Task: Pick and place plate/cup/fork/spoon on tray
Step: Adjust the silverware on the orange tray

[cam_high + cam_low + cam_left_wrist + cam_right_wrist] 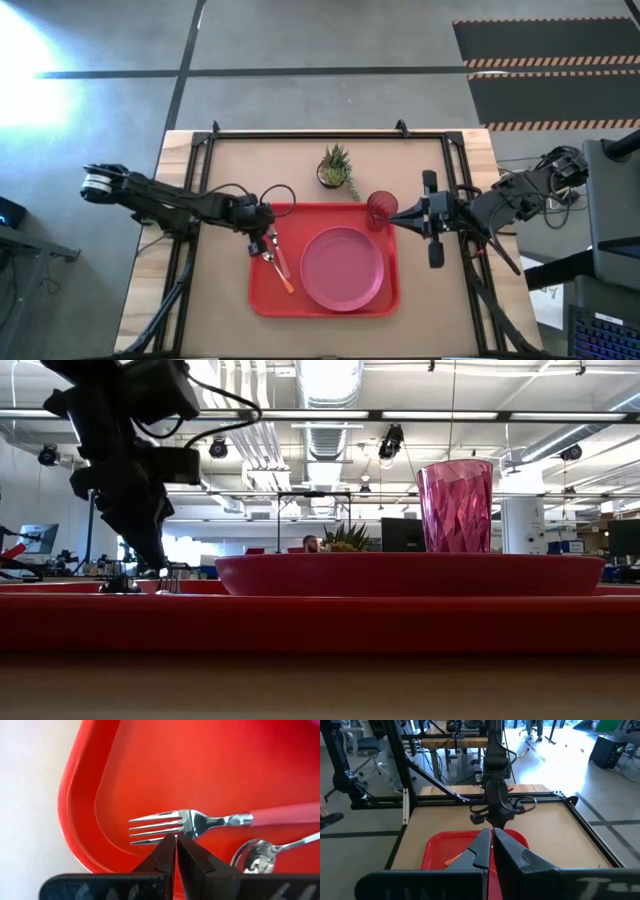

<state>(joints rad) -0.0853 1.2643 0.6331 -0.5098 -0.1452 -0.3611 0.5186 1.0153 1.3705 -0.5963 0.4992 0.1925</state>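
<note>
**Four pieces on board, only the retreat left**

Looks like the closing step. Resting inside the large rectangular red plastic tray point(80, 795) with rounded corners and a raised rim: the round flat pink plastic plate point(343, 267) right of centre, the small translucent red-pink plastic tumbler cup point(455, 505) upright at the far right corner, and on the left side the small metal-tined fork point(200, 822) with a pink-red plastic handle beside the small silver-bowled spoon point(255, 857) with an orange plastic handle. Judged complete as to placing, with nothing left out on the brown table point(250, 170).

Hanging low over the fork's tines, the left gripper point(176, 837), clenched tip to tip and carrying nothing. Cannot tell whether touching the tines or just clear of them. Poised just beside the cup at the tray's right rim, the right gripper point(491, 832), likewise pinched together and empty.

Next, by this reading: lift the left claw straight up before swinging out, so as not to drag the fork against the near rim. Draw the right claw back away from the cup, not across it; tall and light, likely easy to tip.

Little room inside the tray. Plenty of bare table on both sides, less at the far edge by the small potted green plant point(335, 168).
</note>
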